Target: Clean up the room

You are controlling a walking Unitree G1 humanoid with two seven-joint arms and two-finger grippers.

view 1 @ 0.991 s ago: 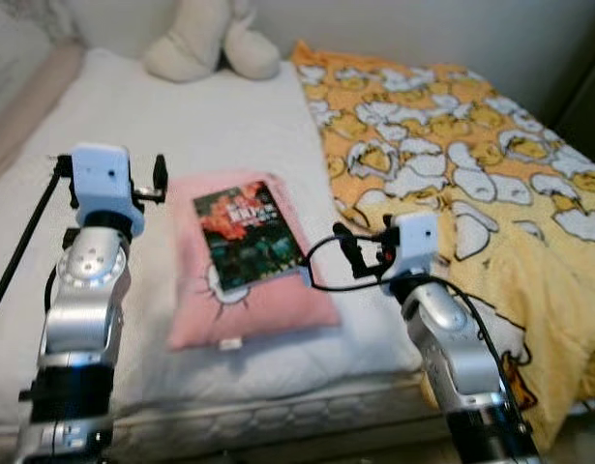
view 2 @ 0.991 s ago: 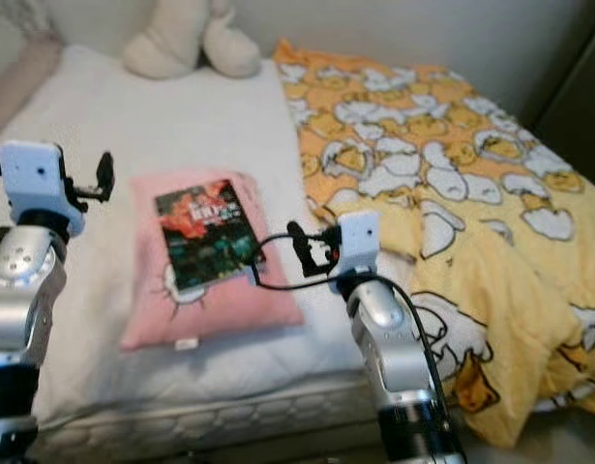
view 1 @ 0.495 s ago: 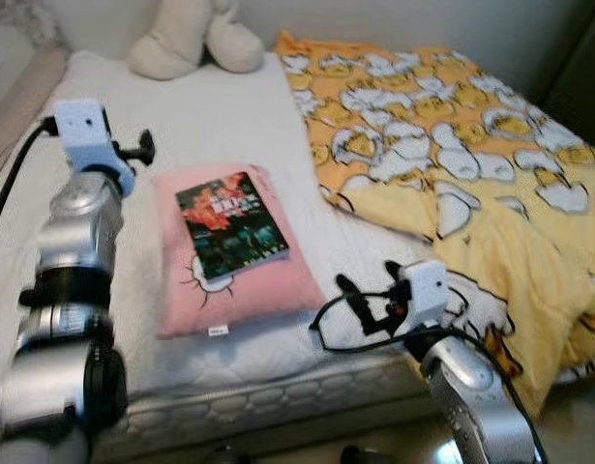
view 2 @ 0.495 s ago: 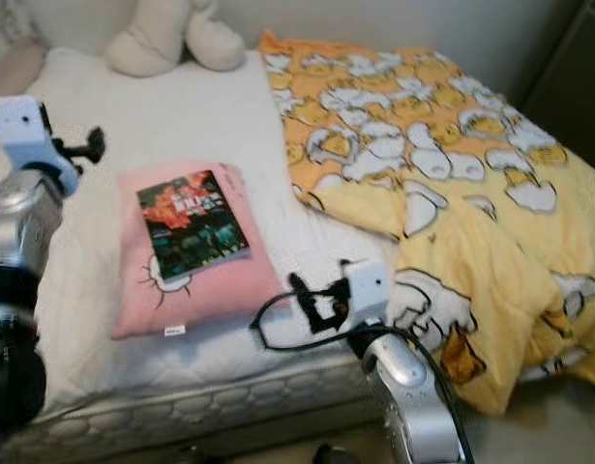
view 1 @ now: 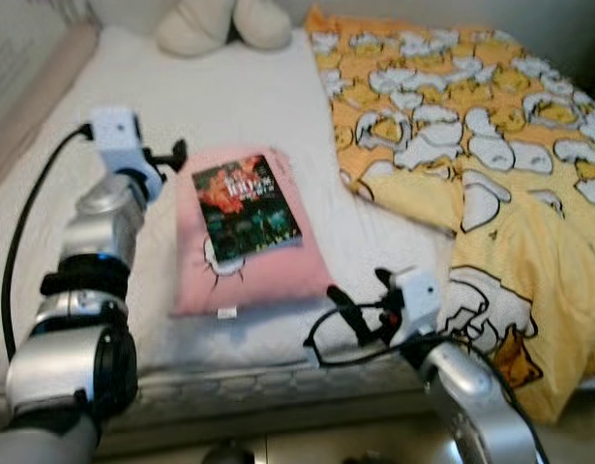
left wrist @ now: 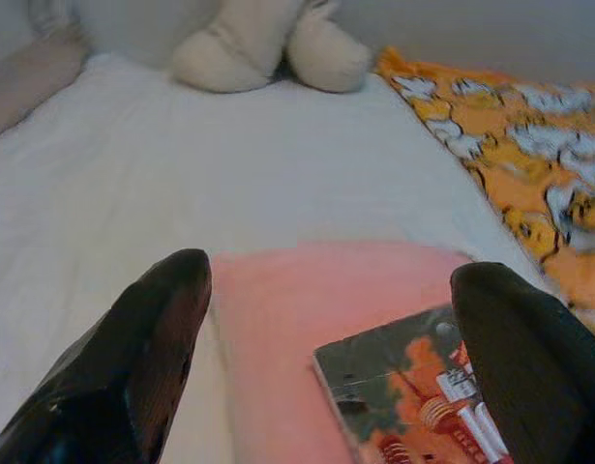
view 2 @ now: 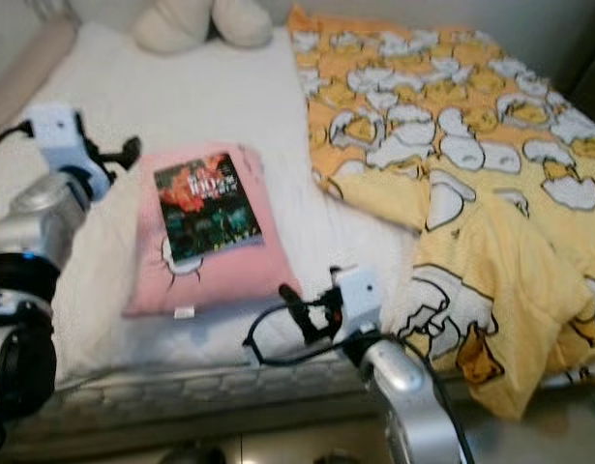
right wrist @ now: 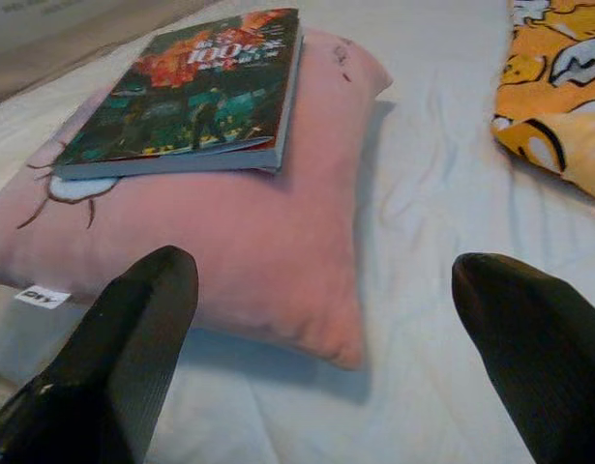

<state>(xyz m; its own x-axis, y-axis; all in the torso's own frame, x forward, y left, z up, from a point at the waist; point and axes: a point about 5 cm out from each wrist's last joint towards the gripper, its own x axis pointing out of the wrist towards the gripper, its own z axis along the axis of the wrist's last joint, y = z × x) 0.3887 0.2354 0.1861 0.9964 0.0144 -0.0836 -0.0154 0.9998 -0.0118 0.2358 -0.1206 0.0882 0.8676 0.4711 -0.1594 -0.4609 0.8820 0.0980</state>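
The left pincer (view 1: 177,152) hovers spread wide and empty just beside the far left corner of the pillow (view 1: 251,274), which lies flat on the bed (view 1: 229,97) between the two pincers. The book (view 1: 244,208) rests on the pillow's far half, its far edge near the pillow's far edge, with bare pink all round the other sides. The right pincer (view 1: 360,311) hangs at the bed's near edge, also wide apart and holding nothing, just off the pillow's near right corner. White sheet lies open beyond the left pincer up to the plush toy (left wrist: 263,43), whose top is cut off. To the right pincer's right, the blanket (view 1: 471,145) covers the bed and spills over its edge. Both eye views are soft, so the book's cover lettering is hard to read.
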